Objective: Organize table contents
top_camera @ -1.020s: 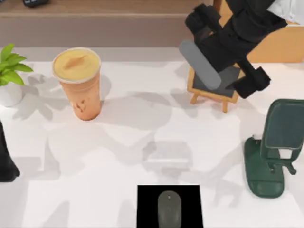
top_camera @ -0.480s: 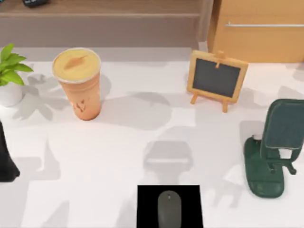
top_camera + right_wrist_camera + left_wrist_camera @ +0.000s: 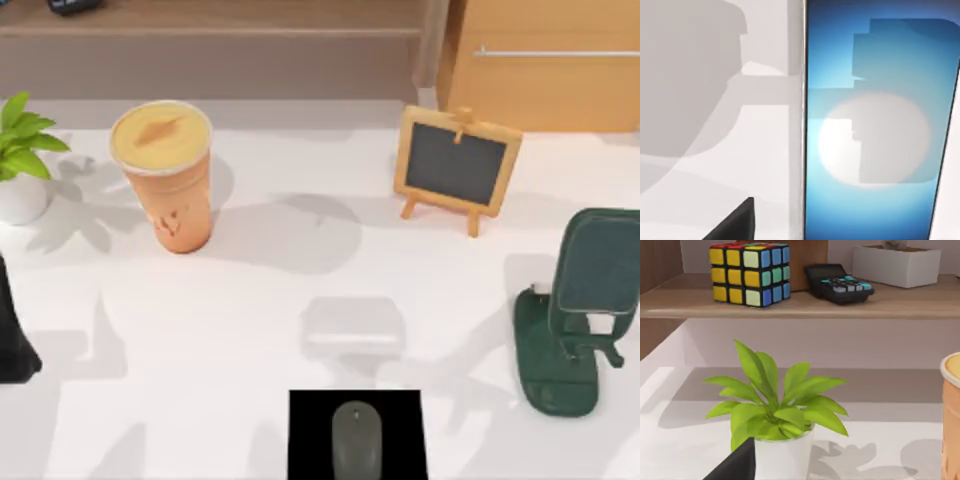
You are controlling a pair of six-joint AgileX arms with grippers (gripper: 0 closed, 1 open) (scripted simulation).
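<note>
Withdrawn from above the chalkboard point(image 3: 457, 165), the right tool point(image 3: 735, 222) is held just beside the smartphone point(image 3: 875, 130); its grip cannot be told. Seating on the green stand point(image 3: 580, 310) is judged next, with careful alignment needed. The left arm point(image 3: 12, 335) is parked.

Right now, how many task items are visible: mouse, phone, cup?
3. The mouse sits on the black pad at the table's near edge. The orange cup stands far left. The phone shows close up in the right wrist view.

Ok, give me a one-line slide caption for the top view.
Orange drink cup with yellow lid, grey oval mouse on a black mat, wooden-framed chalkboard and dark green stand on the white table.
</note>
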